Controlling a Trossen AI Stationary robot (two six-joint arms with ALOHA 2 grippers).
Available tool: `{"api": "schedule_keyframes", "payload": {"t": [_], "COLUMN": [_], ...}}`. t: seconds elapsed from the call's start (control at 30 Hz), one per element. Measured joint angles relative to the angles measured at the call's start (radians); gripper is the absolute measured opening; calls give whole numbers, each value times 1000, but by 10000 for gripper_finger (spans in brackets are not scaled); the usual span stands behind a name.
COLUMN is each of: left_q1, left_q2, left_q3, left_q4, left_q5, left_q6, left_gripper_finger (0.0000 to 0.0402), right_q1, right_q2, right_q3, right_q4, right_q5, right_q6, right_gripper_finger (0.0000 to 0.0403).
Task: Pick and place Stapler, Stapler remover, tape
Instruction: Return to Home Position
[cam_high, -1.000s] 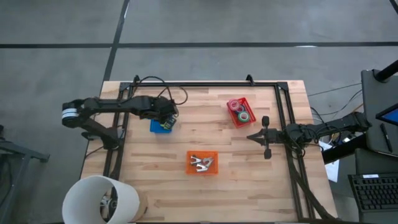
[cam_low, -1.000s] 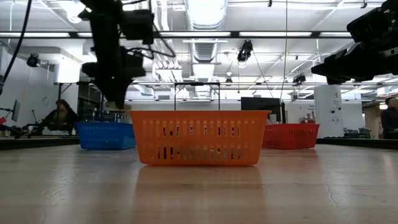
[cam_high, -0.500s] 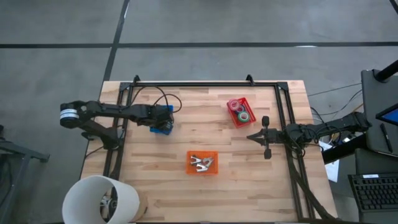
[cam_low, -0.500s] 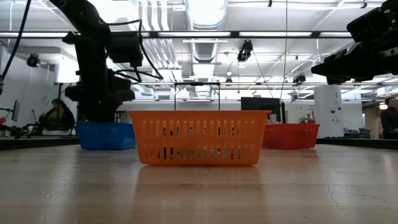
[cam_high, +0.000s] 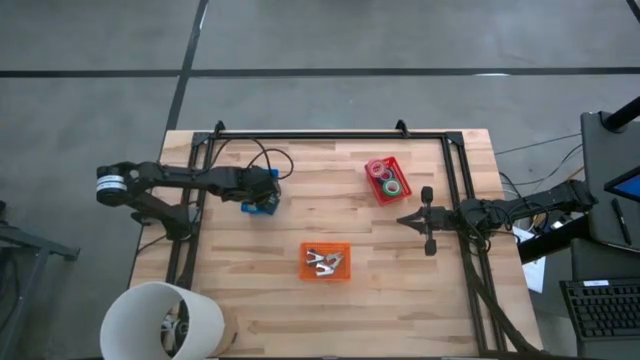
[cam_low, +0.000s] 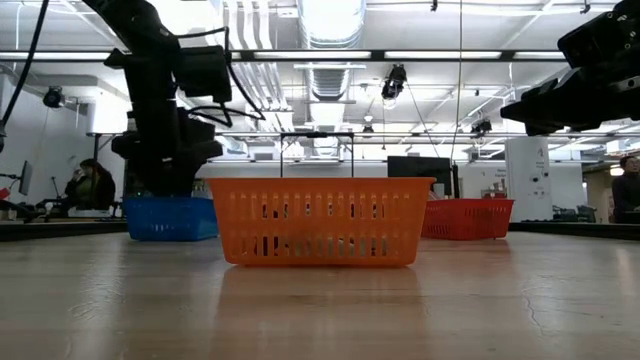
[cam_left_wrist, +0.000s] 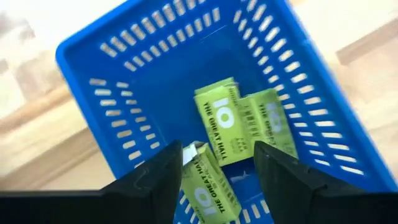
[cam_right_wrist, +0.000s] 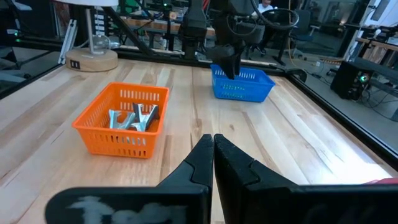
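While the left claw (cam_left_wrist: 217, 167) hangs close over the blue basket (cam_left_wrist: 112, 118), fingers apart and empty above the green staple boxes (cam_left_wrist: 224, 121), a sideways retreat could snag the rim and drag the basket across the surface (cam_high: 400, 290). The right claw (cam_right_wrist: 212, 144), closed and empty, waits at the right; the tape rolls (cam_high: 388, 180) lie in the red basket (cam_low: 470, 217), far right.

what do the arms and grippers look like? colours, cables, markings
Both arms are dark and slim. The left arm has a pale banded ring near its base and black cables looping at its wrist. The right arm shows no marking. The left gripper and right gripper each have two black tapering fingers.
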Motion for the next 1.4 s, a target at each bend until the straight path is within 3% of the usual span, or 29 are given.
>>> {"api": "schedule_keyframes", "payload": {"t": [0.23,0.33,0.6,0.7,0.9,1.03,1.17,1.4], "left_q1": [0,-9,-98,-121,-136,-141,-142,-138], "left_q2": [-2,-2,-2,-2,-38,-105,-225,-488], "left_q3": [49,56,9,-16,-82,-179,-290,-445], "left_q4": [15,113,499,567,698,865,963,989], "left_q5": [8,8,55,57,62,159,254,234], "left_q6": [65,112,271,316,413,502,575,639], "left_gripper_finger": [192,172,49,9,13,4,11,16], "right_q1": [0,0,0,0,0,0,0,0], "right_q2": [0,0,0,0,0,-1,0,0], "right_q3": [0,0,0,0,0,0,0,0], "right_q4": [0,0,0,0,0,-1,0,-1], "right_q5": [0,0,0,0,0,0,0,0], "right_q6": [1,1,-1,1,0,1,1,-1], "right_gripper_finger": [8,8,8,8,8,8,8,8]}}
